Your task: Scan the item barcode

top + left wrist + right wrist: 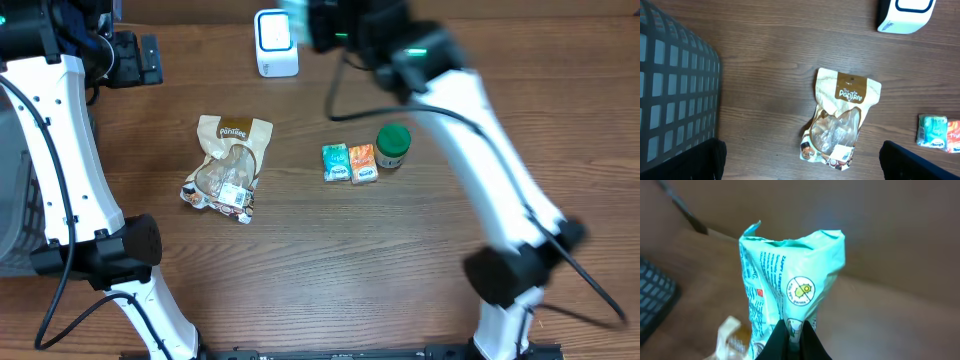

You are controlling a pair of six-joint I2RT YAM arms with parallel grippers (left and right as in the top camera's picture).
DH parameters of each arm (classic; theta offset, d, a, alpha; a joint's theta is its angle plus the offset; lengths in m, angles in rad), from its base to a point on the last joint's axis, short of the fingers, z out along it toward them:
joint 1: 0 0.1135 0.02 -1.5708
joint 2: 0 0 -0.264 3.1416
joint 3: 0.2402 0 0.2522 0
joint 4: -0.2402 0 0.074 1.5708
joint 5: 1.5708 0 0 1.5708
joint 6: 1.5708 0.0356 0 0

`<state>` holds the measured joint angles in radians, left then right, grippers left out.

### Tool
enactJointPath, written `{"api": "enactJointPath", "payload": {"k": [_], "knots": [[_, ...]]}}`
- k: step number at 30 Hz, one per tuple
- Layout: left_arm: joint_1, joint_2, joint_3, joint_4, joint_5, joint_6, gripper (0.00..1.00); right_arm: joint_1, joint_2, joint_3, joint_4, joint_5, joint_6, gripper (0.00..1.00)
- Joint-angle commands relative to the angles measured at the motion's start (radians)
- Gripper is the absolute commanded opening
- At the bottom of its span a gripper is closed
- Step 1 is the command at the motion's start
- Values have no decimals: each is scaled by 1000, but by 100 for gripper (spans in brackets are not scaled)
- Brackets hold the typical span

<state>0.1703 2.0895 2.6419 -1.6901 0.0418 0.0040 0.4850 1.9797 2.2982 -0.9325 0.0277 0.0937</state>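
Teal packet (790, 280) clamped by its edge in right tool (795, 332) beside scanner (276, 45); left tool (803, 152) spread wide.

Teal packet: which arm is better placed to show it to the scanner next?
Right. Its pincer is shut on the teal packet beside the white scanner; the left pincer hangs open and empty near the basket.

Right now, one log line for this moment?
right gripper: shut on teal packet, by scanner | left gripper: open, empty | Pantree pouch: on table
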Motion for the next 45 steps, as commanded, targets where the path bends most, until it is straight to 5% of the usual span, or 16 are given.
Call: {"api": "enactJointPath", "payload": {"k": [1, 7, 14, 31, 34, 40, 45], "knots": [[-1, 2, -3, 1, 11, 11, 99, -113, -71, 13, -150, 3, 129, 4], [-1, 2, -3, 1, 11, 11, 100, -375, -41, 12, -504, -23, 145, 4], [-1, 2, -3, 1, 11, 11, 100, -597, 107, 11, -671, -156, 64, 4], [-1, 2, -3, 1, 11, 11, 99, -691, 256, -386, -439, -239, -69, 4], [-1, 2, -3, 1, 11, 11, 100, -706, 256, -449, -396, -239, -69, 13], [-1, 2, -3, 1, 11, 11, 99, -715, 255, -478, -399, -239, -68, 53], [-1, 2, -3, 1, 11, 11, 100, -716, 252, -368, -519, -272, -70, 59]]}}
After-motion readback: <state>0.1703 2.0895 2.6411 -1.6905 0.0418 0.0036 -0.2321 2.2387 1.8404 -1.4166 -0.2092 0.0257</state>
